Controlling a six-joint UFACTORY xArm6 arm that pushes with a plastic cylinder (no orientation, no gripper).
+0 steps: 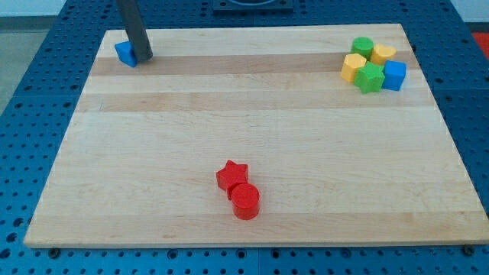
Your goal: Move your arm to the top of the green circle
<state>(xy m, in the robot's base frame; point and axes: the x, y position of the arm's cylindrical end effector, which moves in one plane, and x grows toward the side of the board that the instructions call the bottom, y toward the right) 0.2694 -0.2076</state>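
Green circle [362, 46], round, top right cluster, my tip [144, 57] far left

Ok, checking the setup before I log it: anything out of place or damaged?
Nothing damaged. My tip sits against the blue block at the view's top left, far from the green circle.

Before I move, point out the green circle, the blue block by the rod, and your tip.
green circle [362, 46], camera view, its top face.
blue block [124, 53], camera view, its visible left face beside the rod.
my tip [144, 56], camera view, the rod's very end, touching the blue block.
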